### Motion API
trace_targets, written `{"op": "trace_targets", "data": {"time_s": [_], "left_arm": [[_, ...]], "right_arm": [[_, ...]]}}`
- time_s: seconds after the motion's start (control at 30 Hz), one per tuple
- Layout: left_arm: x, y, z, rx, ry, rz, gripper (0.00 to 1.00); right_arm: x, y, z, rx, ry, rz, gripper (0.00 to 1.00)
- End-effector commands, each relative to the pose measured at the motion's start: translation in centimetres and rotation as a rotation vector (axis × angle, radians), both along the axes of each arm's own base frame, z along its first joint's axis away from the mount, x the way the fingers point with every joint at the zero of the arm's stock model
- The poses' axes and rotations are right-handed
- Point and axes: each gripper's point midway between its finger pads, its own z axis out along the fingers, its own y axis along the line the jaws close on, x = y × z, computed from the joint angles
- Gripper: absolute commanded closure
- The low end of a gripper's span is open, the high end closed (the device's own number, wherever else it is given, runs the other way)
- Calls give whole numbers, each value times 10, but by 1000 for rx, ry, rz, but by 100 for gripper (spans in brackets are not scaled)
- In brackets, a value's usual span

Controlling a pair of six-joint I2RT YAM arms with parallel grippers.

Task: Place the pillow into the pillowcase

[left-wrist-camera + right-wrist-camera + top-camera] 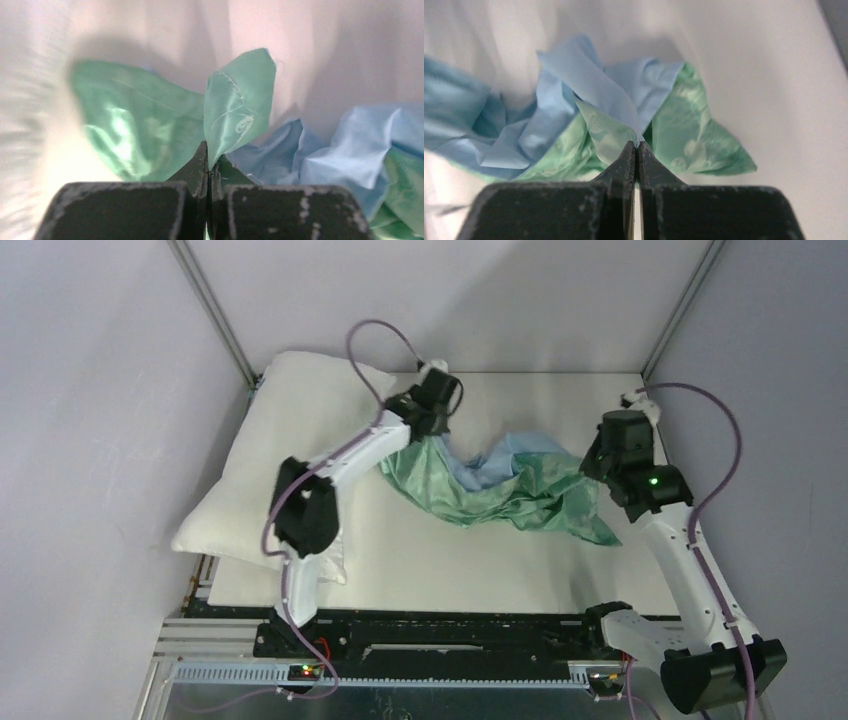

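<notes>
Pillowcase seemingly empty (crumpled) | pillow outside | both hands clamp pillowcase

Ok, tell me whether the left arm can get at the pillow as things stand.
Probably not yet: the pillow lies right beside it with nothing between, but the left gripper is shut on the pillowcase.

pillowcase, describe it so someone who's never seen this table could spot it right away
On the white table, look mid-way between the two arms, right of the plump white pillow. The pillowcase is the thin crumpled cloth strung between the left claw and the right claw. It alone is coloured: sea-green and light blue.
</notes>
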Motion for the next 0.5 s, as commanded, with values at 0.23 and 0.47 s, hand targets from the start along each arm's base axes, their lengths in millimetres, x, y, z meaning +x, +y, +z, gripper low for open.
{"op": "trace_targets", "data": {"time_s": [0.23,0.47], "left_arm": [[38,87,339,-304,-649,124,100],[15,107,467,-576,-970,91,100]], "right_arm": [[114,-92,208,116,-512,-225,100],[133,-121,366,172,-828,-228,100]]}}
